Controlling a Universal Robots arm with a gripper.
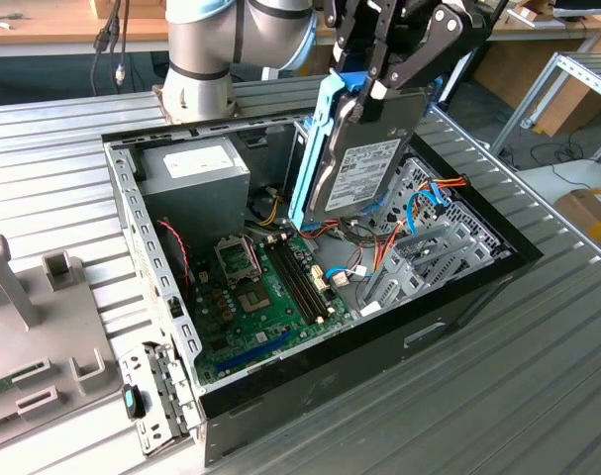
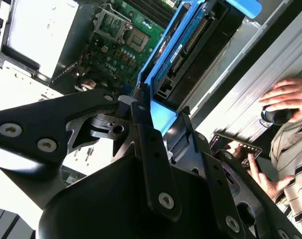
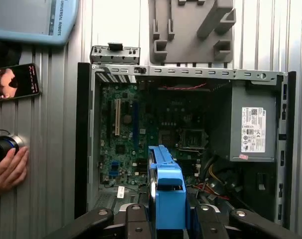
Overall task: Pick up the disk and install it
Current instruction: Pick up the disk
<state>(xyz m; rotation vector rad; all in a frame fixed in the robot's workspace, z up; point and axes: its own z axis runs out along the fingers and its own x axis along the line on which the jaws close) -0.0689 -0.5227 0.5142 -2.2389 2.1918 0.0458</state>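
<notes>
Half done, I'd say: the gripper [image 1: 371,84], fingers [image 3: 135,221] clamped on the disk [image 1: 364,158], holds it on edge over the open computer case [image 1: 310,371], toward one o'clock, not yet installed.

The arm [image 1: 206,45] is built of smooth silver-grey cylinders with rounded joint housings. Its hand [image 2: 163,109] is matt black: flat angular links, slim fingers [image 2: 146,134], pinned with bright silver screw heads [image 2: 165,200].
</notes>
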